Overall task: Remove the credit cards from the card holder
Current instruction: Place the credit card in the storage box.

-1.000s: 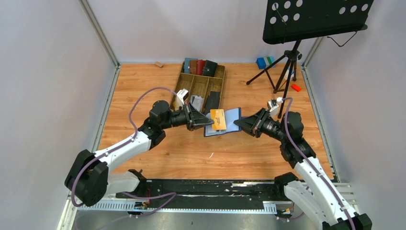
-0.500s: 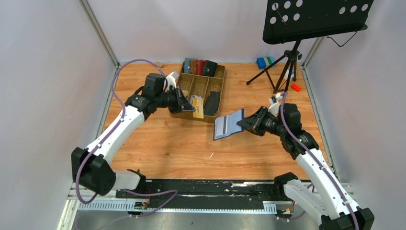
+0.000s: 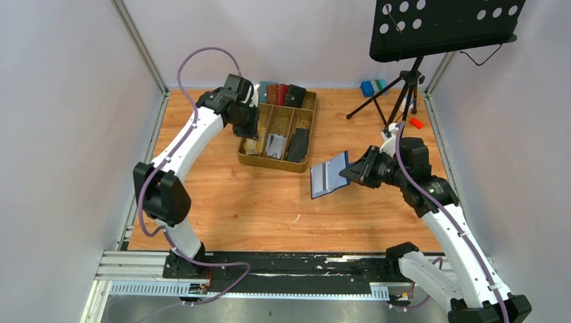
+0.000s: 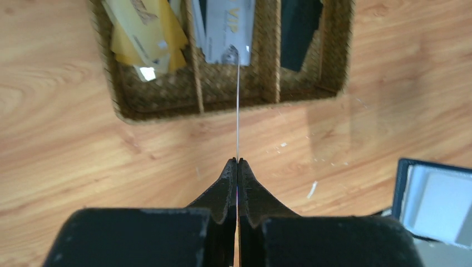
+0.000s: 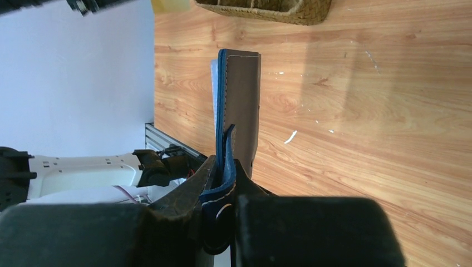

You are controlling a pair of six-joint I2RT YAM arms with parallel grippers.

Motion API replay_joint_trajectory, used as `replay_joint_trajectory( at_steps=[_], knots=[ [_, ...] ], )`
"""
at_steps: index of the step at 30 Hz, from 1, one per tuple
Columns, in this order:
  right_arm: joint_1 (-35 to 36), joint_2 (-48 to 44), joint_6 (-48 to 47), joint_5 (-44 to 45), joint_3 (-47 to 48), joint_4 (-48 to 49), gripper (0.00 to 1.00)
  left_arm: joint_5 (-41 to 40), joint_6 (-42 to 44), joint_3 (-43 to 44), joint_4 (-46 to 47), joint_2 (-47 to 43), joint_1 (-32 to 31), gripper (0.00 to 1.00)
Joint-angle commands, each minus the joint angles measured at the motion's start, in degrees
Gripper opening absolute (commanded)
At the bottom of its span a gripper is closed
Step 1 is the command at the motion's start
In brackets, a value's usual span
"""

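My left gripper (image 3: 250, 134) hangs over the wicker tray's (image 3: 273, 163) left end, shut on a thin credit card (image 4: 237, 105) seen edge-on, reaching from the fingertips out over the tray rim (image 4: 167, 114). Tan-gold cards (image 4: 147, 33) and white-grey cards (image 4: 225, 28) lie in the tray's compartments. At the right, my right gripper (image 3: 351, 173) is shut on the side tab of the navy-blue card holder (image 3: 329, 175), held open and tilted above the table. A pale card (image 4: 445, 203) shows inside the holder (image 5: 240, 94).
Teal, brown, red and black holders (image 3: 281, 93) stand at the tray's back end, and a black item (image 4: 298, 28) lies in its right compartment. A music stand's tripod (image 3: 402, 94) stands at the back right with a blue block (image 3: 369, 87) and a small red piece (image 3: 416, 123) nearby.
My left arm has swung from the holder back and left over the tray, carrying a card. My right gripper has drawn the holder slightly right and tilted it more upright.
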Motion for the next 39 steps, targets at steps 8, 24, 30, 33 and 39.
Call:
replay_joint_trajectory(
  at_steps=[8,24,30,33,39],
  knots=[
    [-0.3,-1.4,-5.3,0.4,2.5,-5.7,0.0,-12.2,9.8,17.5,-8.3,12.7,0.0,0.0],
    [-0.3,0.6,-11.6,6.0,7.2,-11.7,0.0,-13.8,12.0,25.1,-7.0,25.4,0.8,0.0],
    [-0.4,1.0,-11.9,8.4,8.3,-13.1,0.0,-10.6,12.0,25.5,-5.0,28.8,3.1,0.0],
    [-0.4,1.1,-11.7,8.4,8.1,-12.9,0.0,-4.3,11.7,25.1,-4.0,29.6,4.4,0.0],
    [-0.5,1.8,-11.3,8.6,8.1,-12.3,0.0,-1.8,11.3,23.9,-4.4,30.7,6.3,0.0]
  ],
)
